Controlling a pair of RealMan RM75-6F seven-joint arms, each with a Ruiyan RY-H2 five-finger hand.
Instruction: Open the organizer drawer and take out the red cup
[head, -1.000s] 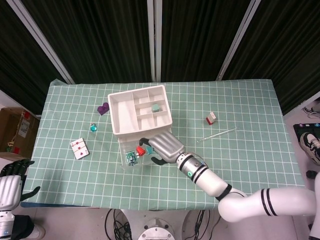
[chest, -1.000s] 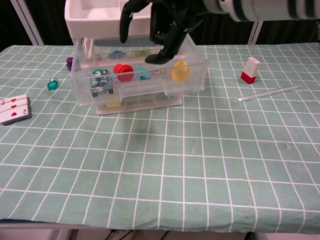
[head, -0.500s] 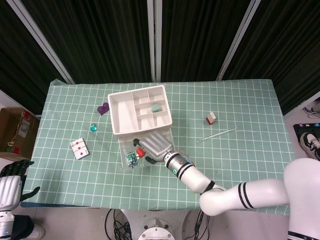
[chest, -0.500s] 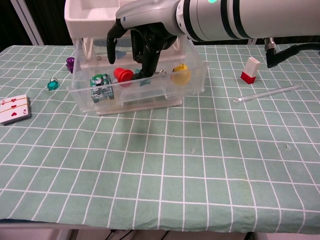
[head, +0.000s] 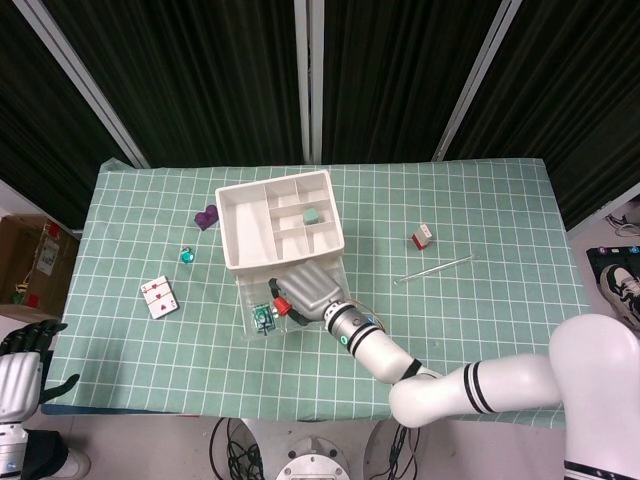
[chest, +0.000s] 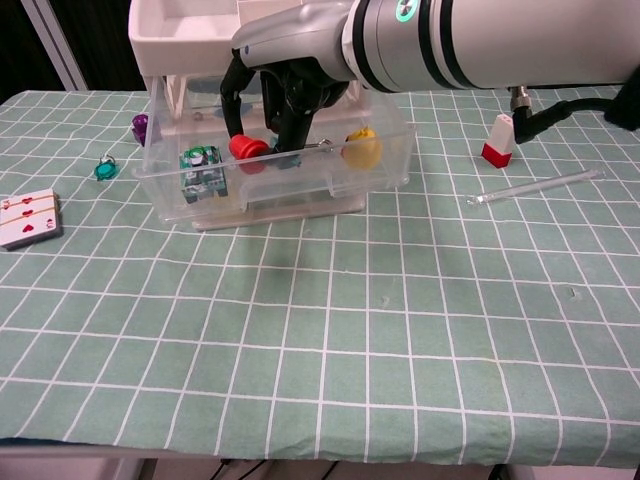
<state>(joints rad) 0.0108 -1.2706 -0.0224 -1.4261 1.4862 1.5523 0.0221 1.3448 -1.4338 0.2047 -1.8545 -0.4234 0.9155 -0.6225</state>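
The clear drawer (chest: 290, 188) stands pulled out from under the white organizer (head: 240, 245). Inside it sits the red cup (chest: 247, 150), also visible in the head view as the red cup (head: 281, 302). My right hand (chest: 285, 85) reaches down into the drawer, and its dark fingers (chest: 229, 118) flank the cup on both sides and pinch it. A yellow piece (chest: 361, 147), a teal piece and a green patterned box (chest: 200, 168) share the drawer. My left hand (head: 22, 372) hangs off the table's near left corner, fingers apart, holding nothing.
Playing cards (chest: 30, 218), a teal ring (chest: 103, 168) and a purple object (chest: 139, 126) lie left of the drawer. A red-and-white block (chest: 501, 140) and a clear stick (chest: 540, 185) lie to the right. The organizer's top tray holds a mint piece (head: 312, 215).
My right hand has come down into the drawer and shifted left, and its fingers have closed in around the red cup. The left hand has not moved.
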